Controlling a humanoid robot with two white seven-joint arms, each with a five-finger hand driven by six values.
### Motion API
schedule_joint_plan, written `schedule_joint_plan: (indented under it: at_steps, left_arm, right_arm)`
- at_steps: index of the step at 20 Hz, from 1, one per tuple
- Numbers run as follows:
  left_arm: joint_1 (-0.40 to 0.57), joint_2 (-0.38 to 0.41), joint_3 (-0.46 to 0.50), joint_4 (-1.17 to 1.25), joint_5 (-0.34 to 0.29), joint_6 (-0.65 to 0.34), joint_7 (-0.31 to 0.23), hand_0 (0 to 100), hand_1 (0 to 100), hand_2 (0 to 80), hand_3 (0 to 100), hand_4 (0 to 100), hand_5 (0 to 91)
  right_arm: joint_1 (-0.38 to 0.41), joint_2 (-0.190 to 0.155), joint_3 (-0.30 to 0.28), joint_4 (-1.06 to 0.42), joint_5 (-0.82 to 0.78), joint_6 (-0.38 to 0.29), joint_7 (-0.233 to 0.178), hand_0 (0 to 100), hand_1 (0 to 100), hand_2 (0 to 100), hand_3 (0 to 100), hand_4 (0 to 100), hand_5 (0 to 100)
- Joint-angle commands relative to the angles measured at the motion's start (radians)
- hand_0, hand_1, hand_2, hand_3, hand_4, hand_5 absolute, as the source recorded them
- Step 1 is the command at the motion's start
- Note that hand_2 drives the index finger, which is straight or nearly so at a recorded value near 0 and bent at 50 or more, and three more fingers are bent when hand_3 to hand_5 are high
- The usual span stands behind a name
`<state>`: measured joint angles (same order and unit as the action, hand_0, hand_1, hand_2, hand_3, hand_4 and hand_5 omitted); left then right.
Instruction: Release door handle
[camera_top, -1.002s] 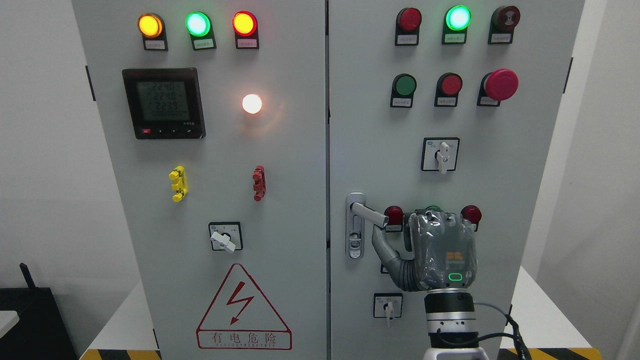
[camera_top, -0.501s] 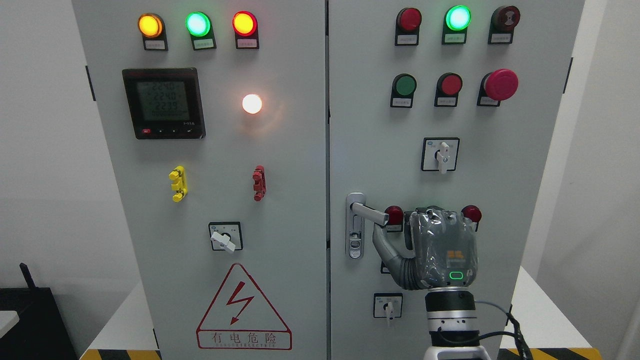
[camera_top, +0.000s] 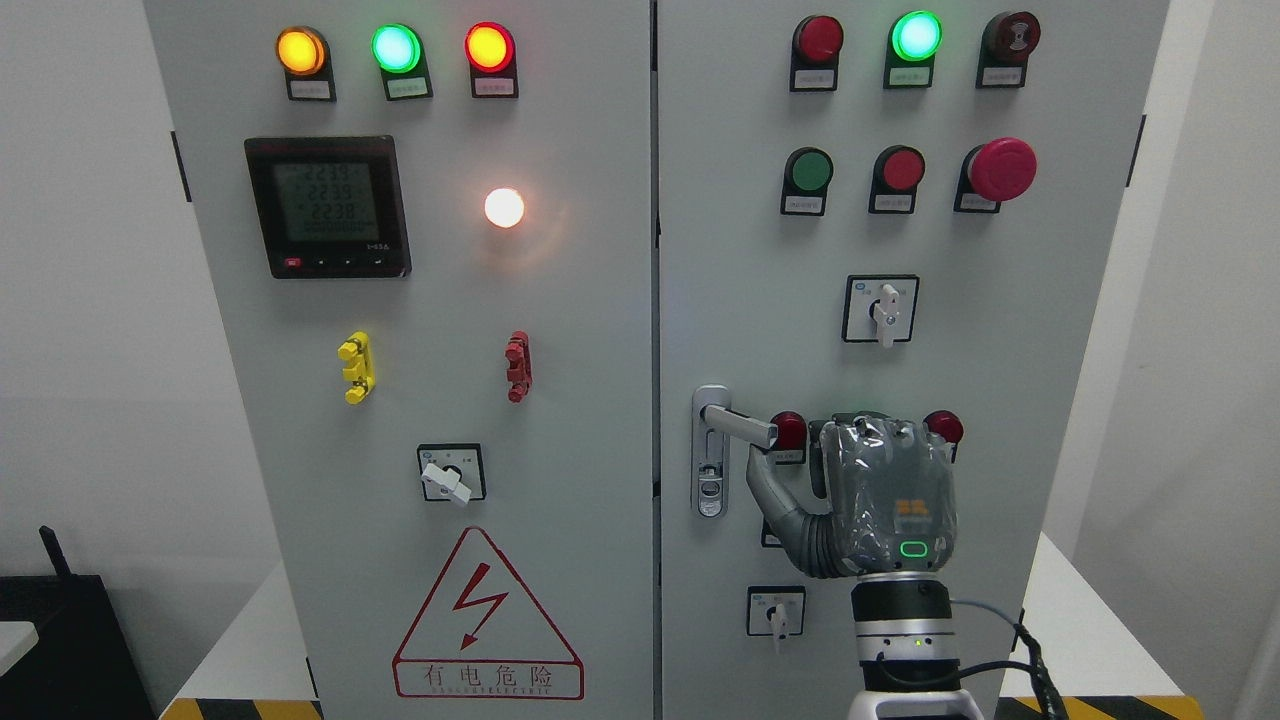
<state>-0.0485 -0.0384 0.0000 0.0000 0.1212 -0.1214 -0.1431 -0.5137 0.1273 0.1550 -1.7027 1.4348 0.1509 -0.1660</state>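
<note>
Head view: the right hand (camera_top: 880, 500) sits at the lower right of the frame, its back to the camera, against the right door (camera_top: 740, 250). Its thumb (camera_top: 765, 485) reaches up to just below the tip of the handle (camera_top: 738, 425); whether they touch, or whether the fingers are curled, cannot be told.

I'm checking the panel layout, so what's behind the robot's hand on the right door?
Behind the right hand, red indicator lights show either side. A green sliver peeks above the knuckles; whatever else sits there is covered.
</note>
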Motion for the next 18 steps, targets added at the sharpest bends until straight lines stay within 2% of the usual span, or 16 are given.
schedule_joint_plan:
  at_steps: [1, 10, 15, 18]
  left_arm:
    - [-0.001, 0.000, 0.011, 0.017, 0.000, -0.001, 0.000, 12, 39, 0.0, 0, 0, 0.0]
    - [0.001, 0.000, 0.011, 0.017, 0.000, 0.000, 0.000, 12, 39, 0.0, 0, 0, 0.0]
    - [-0.001, 0.000, 0.011, 0.017, 0.000, 0.000, 0.000, 12, 39, 0.0, 0, 0, 0.0]
    - [-0.001, 0.000, 0.011, 0.017, 0.000, 0.000, 0.000, 12, 39, 0.0, 0, 0, 0.0]
  right_arm:
    - [0.000, -0.001, 0.000, 0.000, -0.001, -0.001, 0.000, 46, 22, 100, 100, 93, 95]
    - [0.000, -0.003, 0.001, 0.000, -0.001, -0.002, 0.000, 46, 22, 100, 100, 93, 95]
    - [0.023, -0.003, 0.004, -0.018, -0.002, -0.010, -0.007, 46, 22, 100, 100, 93, 95]
    - [0.064, -0.006, 0.006, -0.054, -0.001, -0.017, -0.012, 46, 22, 100, 100, 93, 95]
